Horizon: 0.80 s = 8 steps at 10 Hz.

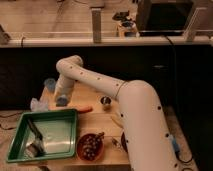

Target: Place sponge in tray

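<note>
The blue sponge (62, 102) is held above the wooden table (95, 120) at its back left, just beyond the green tray (50, 136). My gripper (62, 98) points straight down, holding the sponge clear of the table. The white arm reaches in from the lower right and arches over the table. The tray sits at the table's front left, with a dark utensil (35, 131) and a grey item (34, 148) inside it.
An orange carrot-like item (83, 109) lies beside the tray's back right corner. A red bowl (91, 146) of dark fruit stands right of the tray. A small metal cup (105, 101), a blue cup (49, 84) and clear plastic (38, 104) are nearby.
</note>
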Motion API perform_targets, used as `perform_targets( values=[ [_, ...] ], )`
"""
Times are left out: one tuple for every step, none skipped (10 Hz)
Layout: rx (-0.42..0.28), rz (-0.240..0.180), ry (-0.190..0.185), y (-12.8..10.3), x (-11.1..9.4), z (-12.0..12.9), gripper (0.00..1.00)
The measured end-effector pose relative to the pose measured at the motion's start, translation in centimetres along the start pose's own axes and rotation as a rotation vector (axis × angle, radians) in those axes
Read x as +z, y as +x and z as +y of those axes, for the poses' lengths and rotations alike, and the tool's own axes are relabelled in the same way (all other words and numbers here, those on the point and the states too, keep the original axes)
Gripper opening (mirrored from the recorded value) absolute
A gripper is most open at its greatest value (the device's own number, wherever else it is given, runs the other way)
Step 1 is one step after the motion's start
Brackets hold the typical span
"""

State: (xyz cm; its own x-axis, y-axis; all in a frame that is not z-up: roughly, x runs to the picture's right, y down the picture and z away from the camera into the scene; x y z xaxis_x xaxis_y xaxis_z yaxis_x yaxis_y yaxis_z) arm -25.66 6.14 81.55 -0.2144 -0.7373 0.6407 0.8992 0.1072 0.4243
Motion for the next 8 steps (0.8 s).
perform_targets(
  values=[
    [-0.081,-0.044,-0.004,-2.8,0.1,-1.0,0.0],
    [-0.151,-0.086,-0.003,-4.9,0.5,-1.8,0.0],
    [-0.196,-0.117,-0.004,-6.3,0.9,-2.1,0.0],
    [-0.258,-0.16,-0.006,-7.7,1.4,-2.3,0.01],
    [-0.31,-0.197,-0.008,-8.8,2.5,-2.9,0.09],
    [-0.341,-0.221,-0.002,-9.2,3.4,-3.4,0.17],
    [-0.359,-0.242,0.007,-9.6,4.4,-4.0,0.29],
    [-0.361,-0.259,0.008,-10.0,5.2,-4.0,0.39]
  ],
)
